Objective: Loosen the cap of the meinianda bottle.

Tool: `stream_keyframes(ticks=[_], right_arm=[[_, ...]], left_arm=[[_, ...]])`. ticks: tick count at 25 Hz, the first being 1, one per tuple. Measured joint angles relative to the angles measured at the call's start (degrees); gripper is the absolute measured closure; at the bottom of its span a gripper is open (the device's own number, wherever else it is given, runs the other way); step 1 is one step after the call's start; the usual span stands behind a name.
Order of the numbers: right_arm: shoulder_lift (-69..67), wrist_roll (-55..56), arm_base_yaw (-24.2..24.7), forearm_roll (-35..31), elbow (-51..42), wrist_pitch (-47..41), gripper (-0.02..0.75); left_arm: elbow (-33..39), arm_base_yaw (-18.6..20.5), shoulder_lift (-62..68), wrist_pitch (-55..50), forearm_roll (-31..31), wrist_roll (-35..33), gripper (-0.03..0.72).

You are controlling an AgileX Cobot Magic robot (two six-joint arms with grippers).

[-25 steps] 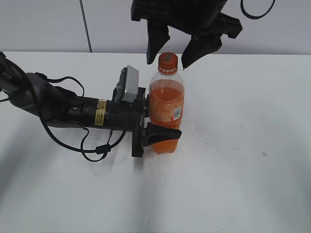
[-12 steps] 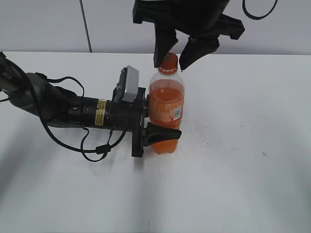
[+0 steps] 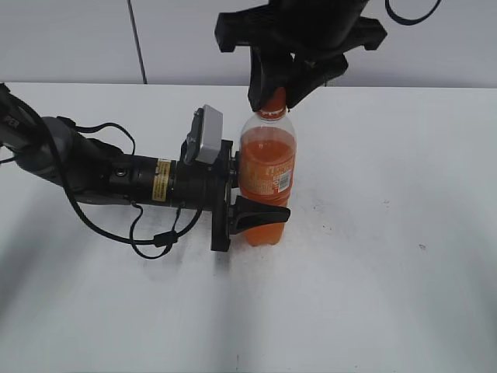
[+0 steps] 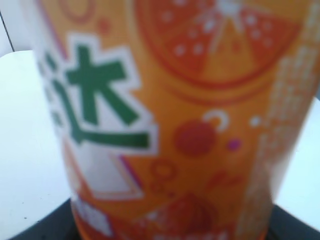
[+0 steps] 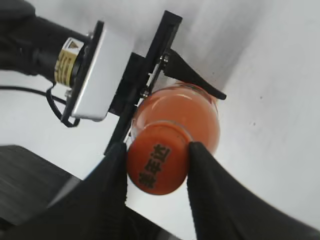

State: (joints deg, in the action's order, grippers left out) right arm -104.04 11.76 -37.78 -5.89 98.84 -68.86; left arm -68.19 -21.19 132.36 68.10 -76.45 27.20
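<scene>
Exterior view shows the bottle (image 3: pixel 265 183) standing upright on the tabletop (image 3: pixel 388 272), with my left gripper (image 3: pixel 250 203) clamped around its lower body from the side; its fingers are wrapped on the label, so the hold is set. My right gripper (image 3: pixel 278 95) sits over the cap (image 3: pixel 272 102). From the right wrist, both fingers (image 5: pixel 116 167) press against opposite sides of the cap, closed on it with no gap I can see. So bracing and gripping look done. I judge the twist itself is what remains; the cap looks seated on the neck, and nothing shows whether it has loosened.
</scene>
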Motion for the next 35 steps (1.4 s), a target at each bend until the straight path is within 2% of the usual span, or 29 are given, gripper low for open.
stream_keyframes(ticks=[7, 11, 19, 27, 35], right_arm=[[0.0, -39.4, 0.1, -3.7, 0.1, -0.2, 0.461], [0.0, -52.3, 0.1, -3.7, 0.1, -0.3, 0.462], [0.0, -63.2, 0.0, 1.6, 0.2, -0.3, 0.463], [0.0, -75.3, -0.1, 0.0, 0.2, -0.3, 0.465], [0.1, -77.9, -0.1, -0.2, 0.2, -0.3, 0.466]], left_arm=[[0.0, 0.1, 0.0, 0.5, -0.7, -0.7, 0.295], [0.0, 0.1, 0.0, 0.6, -0.7, -1.0, 0.295], [0.0, -0.1, 0.0, -0.3, 0.5, -0.2, 0.295], [0.0, -0.1, 0.0, -0.2, 0.2, -0.2, 0.295], [0.0, -0.1, 0.0, -0.1, 0.2, -0.2, 0.296]])
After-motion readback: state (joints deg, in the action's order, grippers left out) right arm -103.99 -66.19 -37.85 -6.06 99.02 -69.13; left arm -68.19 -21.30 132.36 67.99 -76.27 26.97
